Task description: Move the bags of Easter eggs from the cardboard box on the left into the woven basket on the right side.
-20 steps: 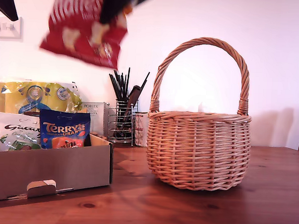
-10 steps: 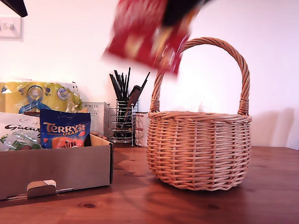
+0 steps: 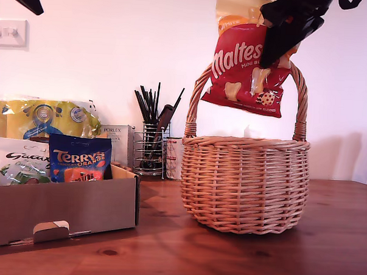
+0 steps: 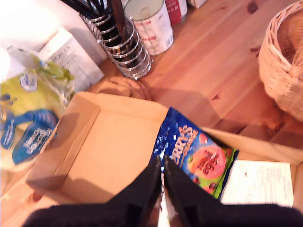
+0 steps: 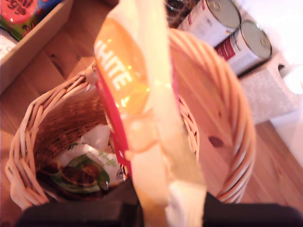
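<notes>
Exterior view: my second gripper (image 3: 284, 33) holds the red Maltesers bag (image 3: 247, 70) and a pale cream bag (image 3: 238, 9) behind it by their top edges, hanging at 12 o'clock over the woven basket (image 3: 244, 183). Terry's bag (image 3: 79, 158) and Galaxy bag (image 3: 18, 161) stand in the cardboard box (image 3: 58, 211).

First wrist view: my first gripper (image 4: 162, 184) is pinched closed, empty, above the box.

Second wrist view: a green-white bag (image 5: 83, 170) lies in the basket. The bags look light, floppy and slick, so pinching the top seam seems best.

glossy plastic bags of Easter eggs (image 3: 247, 70); matt cardboard box (image 3: 64, 211); rough woven basket (image 3: 245, 186)
</notes>
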Robot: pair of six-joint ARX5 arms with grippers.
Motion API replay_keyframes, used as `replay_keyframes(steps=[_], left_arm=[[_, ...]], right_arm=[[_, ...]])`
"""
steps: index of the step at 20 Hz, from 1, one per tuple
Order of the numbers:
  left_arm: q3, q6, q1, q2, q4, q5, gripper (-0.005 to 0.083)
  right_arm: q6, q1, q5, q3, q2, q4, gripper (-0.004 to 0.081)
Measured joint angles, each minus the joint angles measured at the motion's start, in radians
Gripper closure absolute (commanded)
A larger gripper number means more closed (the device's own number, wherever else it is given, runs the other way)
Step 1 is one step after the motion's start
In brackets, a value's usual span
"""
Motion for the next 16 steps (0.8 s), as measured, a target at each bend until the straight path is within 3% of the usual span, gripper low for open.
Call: replay_keyframes(steps=[4,8,15,16], left_arm=[[0.000,0.000,0.000,0.000,0.005,0.005,0.0797],[0.000,0.000,0.000,0.000,0.003,0.007,0.0797],[0.000,-0.001,0.000,0.000,-0.019,0.020,0.0797],[0.000,-0.001,0.000,0.000,-0.019,0.027,0.0797]], right_arm=[[-0.012,-0.024,-0.013,0.000,0.081,0.034,0.0783],[-0.066,-0.023,0.029,0.000,0.208,0.114,0.0783],[-0.160,-0.023,0.103,0.000,0.227,0.171,0.0779],[-0.162,-0.023,0.107,0.000,0.235,0.172,0.0746]])
